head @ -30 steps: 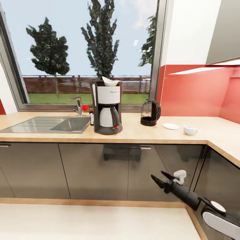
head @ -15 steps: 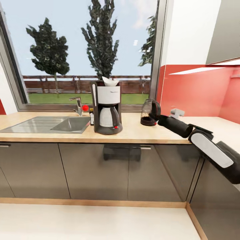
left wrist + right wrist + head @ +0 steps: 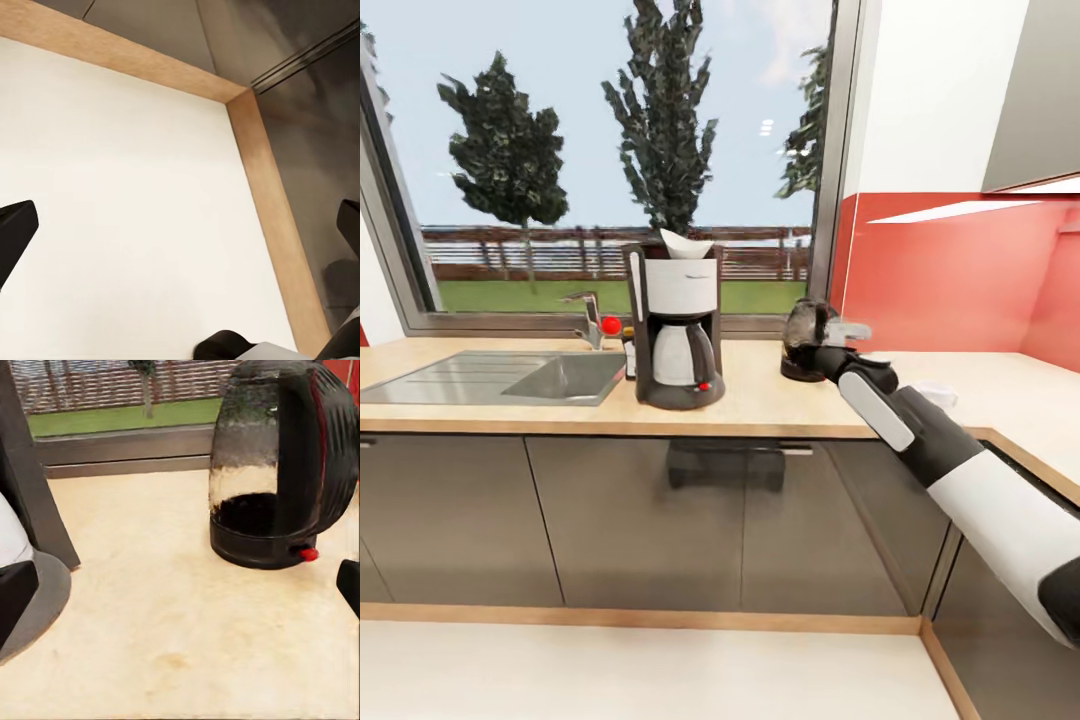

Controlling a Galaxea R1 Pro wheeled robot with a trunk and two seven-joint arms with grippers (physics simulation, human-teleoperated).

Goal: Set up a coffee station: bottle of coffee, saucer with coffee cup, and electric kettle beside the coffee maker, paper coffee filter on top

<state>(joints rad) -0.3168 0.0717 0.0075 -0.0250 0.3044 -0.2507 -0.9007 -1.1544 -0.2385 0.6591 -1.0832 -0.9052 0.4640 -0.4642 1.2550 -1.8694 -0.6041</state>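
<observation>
The black and white coffee maker (image 3: 678,335) stands on the wooden countertop (image 3: 760,400), with a white paper filter (image 3: 688,243) on top of it. A small dark bottle (image 3: 628,357) sits at its left side. To its right is the dark glass electric kettle (image 3: 802,338) (image 3: 281,472). My right gripper (image 3: 180,592) is open at counter height, just in front of the kettle and not touching it. My right arm (image 3: 920,440) hides the saucer and most of the white cup (image 3: 940,392). My left gripper (image 3: 180,232) is open, hanging over the floor.
A steel sink (image 3: 510,375) with a faucet (image 3: 592,315) lies left of the coffee maker. The window is behind the counter and a red backsplash (image 3: 960,270) is at the right. Dark cabinet fronts (image 3: 660,520) sit below, with a wooden plinth (image 3: 262,195) along the pale floor.
My right arm has risen from below the counter and reached forward, bringing the gripper up close to the kettle. The head view has shifted slightly.
</observation>
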